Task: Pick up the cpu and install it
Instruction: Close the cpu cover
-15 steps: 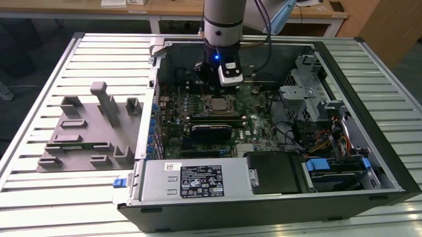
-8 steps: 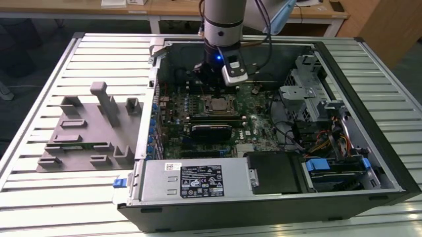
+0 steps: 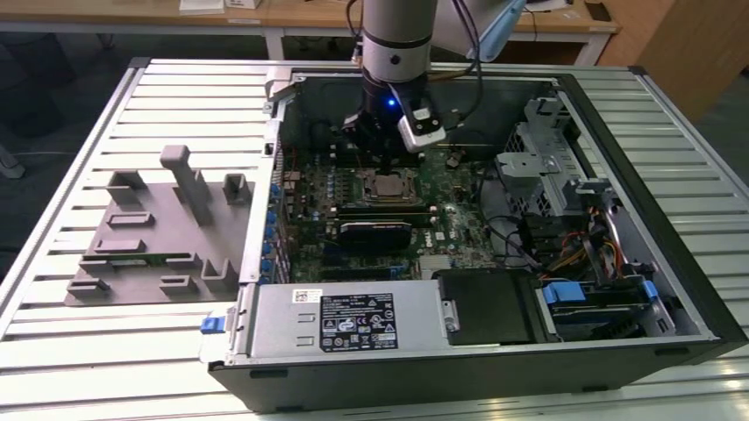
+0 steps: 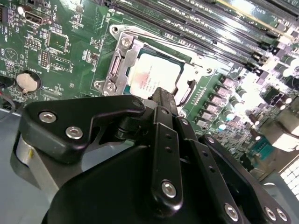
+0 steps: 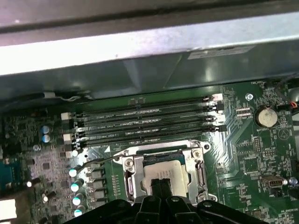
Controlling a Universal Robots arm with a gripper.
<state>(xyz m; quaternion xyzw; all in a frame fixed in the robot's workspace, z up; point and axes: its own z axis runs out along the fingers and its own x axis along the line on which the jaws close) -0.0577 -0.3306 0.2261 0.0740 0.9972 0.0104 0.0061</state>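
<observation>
The cpu (image 3: 384, 186) is a silvery square chip lying flat inside the metal-framed socket (image 3: 360, 195) on the motherboard of an open computer case. In both wrist views the cpu (image 4: 152, 77) (image 5: 161, 171) sits within the socket frame (image 4: 122, 60) (image 5: 131, 175), whose retaining bracket looks folded open. My gripper (image 3: 383, 165) hangs straight above the chip. Its two black fingers are pressed together, and the shut gripper (image 4: 162, 93) (image 5: 161, 183) has its tips at the chip's edge with nothing between them. I cannot tell whether the tips touch the chip.
Several memory slots (image 5: 145, 123) run beside the socket, with a coin battery (image 5: 265, 116) nearby. A black card (image 3: 374, 232) lies just in front of the socket. A power supply (image 3: 339, 320), drive bays (image 3: 538, 167) and cables crowd the case. A grey fixture (image 3: 153, 237) rests on the table.
</observation>
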